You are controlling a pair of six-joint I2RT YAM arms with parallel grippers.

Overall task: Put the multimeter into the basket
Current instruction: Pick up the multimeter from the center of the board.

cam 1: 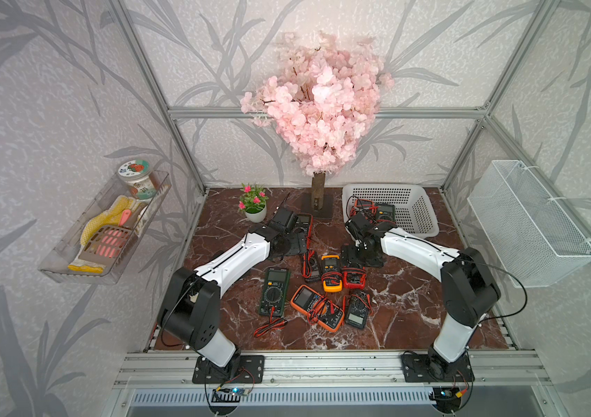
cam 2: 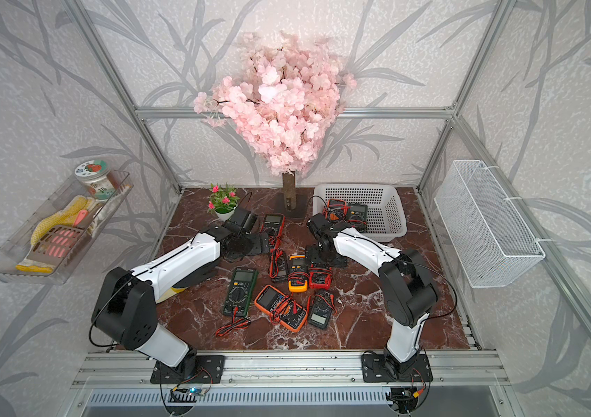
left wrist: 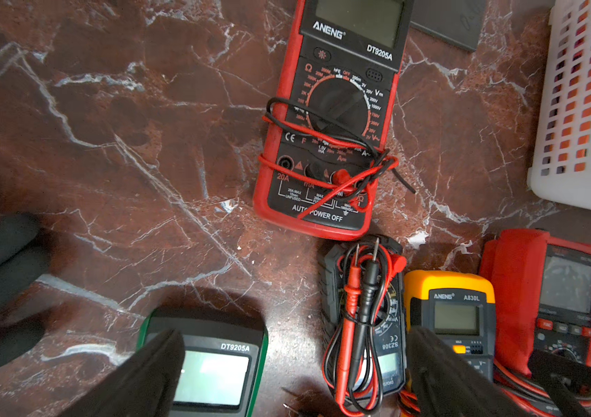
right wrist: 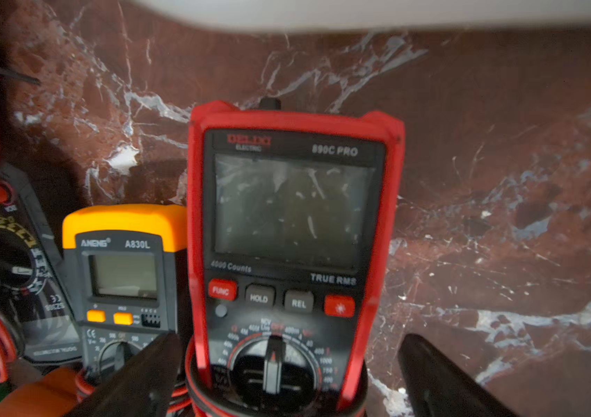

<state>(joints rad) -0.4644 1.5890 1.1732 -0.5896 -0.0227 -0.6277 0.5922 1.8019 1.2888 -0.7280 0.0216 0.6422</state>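
Right wrist view: right claw [right wrist: 292, 339] was spread, one finger either side of red multimeter [right wrist: 290, 216], which lay face-up on bench [right wrist: 503, 144]. Left claw [left wrist: 296, 334] was spread, empty, above green multimeter [left wrist: 214, 361]. Basket [cam 1: 427, 213] stood at bench's far right, holding two multimeters [cam 1: 377, 209].

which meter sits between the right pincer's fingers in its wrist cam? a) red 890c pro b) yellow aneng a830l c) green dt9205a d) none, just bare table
a: in the right wrist view the red 890C PRO meter lies framed between the two fingers of the open right pincer, with the yellow A830L off to one side.
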